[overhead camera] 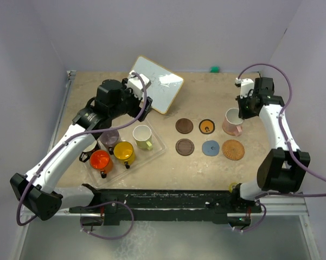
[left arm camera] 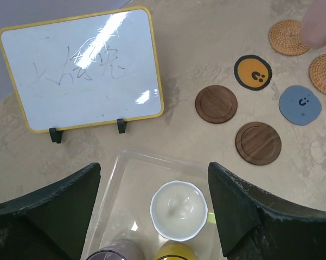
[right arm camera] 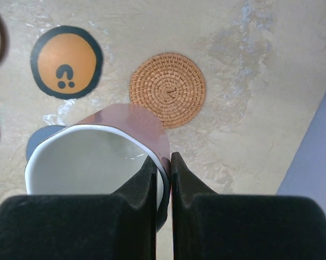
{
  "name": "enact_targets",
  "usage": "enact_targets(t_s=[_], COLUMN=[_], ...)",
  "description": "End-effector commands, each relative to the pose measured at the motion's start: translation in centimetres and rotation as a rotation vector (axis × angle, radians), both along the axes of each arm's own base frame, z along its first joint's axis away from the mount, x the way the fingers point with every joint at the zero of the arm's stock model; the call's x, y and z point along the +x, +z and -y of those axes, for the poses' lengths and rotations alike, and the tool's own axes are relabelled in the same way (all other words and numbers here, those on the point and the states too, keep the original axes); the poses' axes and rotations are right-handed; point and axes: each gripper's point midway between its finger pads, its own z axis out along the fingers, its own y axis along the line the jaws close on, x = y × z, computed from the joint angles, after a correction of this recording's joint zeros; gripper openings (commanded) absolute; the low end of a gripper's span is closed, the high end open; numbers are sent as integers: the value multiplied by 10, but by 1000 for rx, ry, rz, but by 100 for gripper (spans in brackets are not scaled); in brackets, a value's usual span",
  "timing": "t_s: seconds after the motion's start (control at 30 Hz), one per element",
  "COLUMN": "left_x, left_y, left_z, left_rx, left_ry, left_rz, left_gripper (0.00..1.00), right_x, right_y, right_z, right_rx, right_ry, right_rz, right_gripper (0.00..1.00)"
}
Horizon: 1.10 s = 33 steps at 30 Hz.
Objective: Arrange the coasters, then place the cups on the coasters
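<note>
The right hand [right arm camera: 163,160] is clenched on the pink cup [right arm camera: 97,157], pinching its rim wall with one finger inside and one outside. The coasters lie in two rows of three, so arranging looks done. I judge the step in hand to be setting this first cup down on one.

Just ahead of the hand, past the cup's rim, lies a woven coaster [right arm camera: 167,89]. Further off to the left is the orange-centred coaster [right arm camera: 66,61], and a sliver of the blue-grey coaster [right arm camera: 40,138] shows beside the cup. I cannot tell for certain whether the cup's base touches the tabletop [right arm camera: 249,65]; it seems to hang above it. The next move probably calls for bringing the cup squarely over the woven coaster, lowering it upright, then letting go.

The left hand [left arm camera: 152,176] is released, its fingers wide apart and grasping nothing. Right beneath it, between the fingers, the pale green cup [left arm camera: 179,210] stands in the clear tray [left arm camera: 125,173]. The rims of two more cups show on the side nearer the wrist. Ahead and to the right lie the two dark brown coasters [left arm camera: 216,104]. This hand looks set to come down on the pale green cup.
</note>
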Motion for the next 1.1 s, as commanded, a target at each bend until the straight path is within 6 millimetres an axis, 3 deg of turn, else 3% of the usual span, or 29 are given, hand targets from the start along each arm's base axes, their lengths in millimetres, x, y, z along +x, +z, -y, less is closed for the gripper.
enact_targets(t_s=[0.0, 0.53, 1.07], left_x=[-7, -6, -11], left_y=[11, 16, 22], left_z=[-5, -11, -12], left_rx=[7, -21, -52], left_ry=[-37, -4, 0], left_rz=[56, 68, 87], left_gripper=[77, 78, 79], right_x=[23, 58, 55], right_y=[20, -13, -42], right_z=[5, 40, 48], right_rx=[22, 83, 109], right_ry=[73, -292, -416], right_rz=[55, 7, -9], right_gripper=[0, 0, 0])
